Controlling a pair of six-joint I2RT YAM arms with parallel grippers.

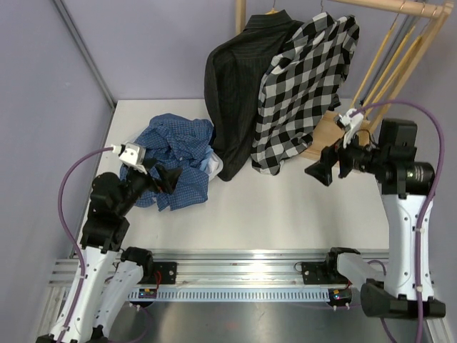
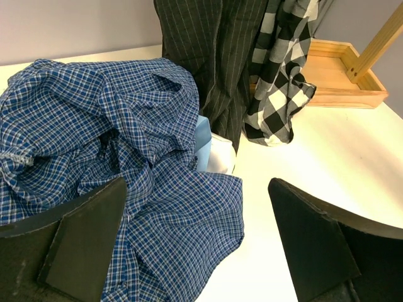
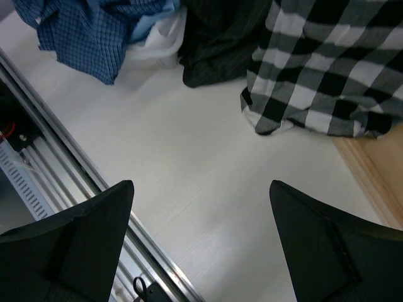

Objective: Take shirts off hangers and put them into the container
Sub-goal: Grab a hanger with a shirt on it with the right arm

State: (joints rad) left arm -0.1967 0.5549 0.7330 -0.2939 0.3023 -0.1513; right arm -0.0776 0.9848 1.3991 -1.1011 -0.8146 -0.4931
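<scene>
while on rail, pinstriped shirt vertical

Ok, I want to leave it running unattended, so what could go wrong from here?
The dark blue check shirt lies heaped, spilling onto the table; another shirt dropped on it may slide off. The pinstriped shirt and the large-check shirt hang overlapping, so pulling one could drag the other. Their hems reach the table, so they might bunch or catch on the wooden base.
</scene>
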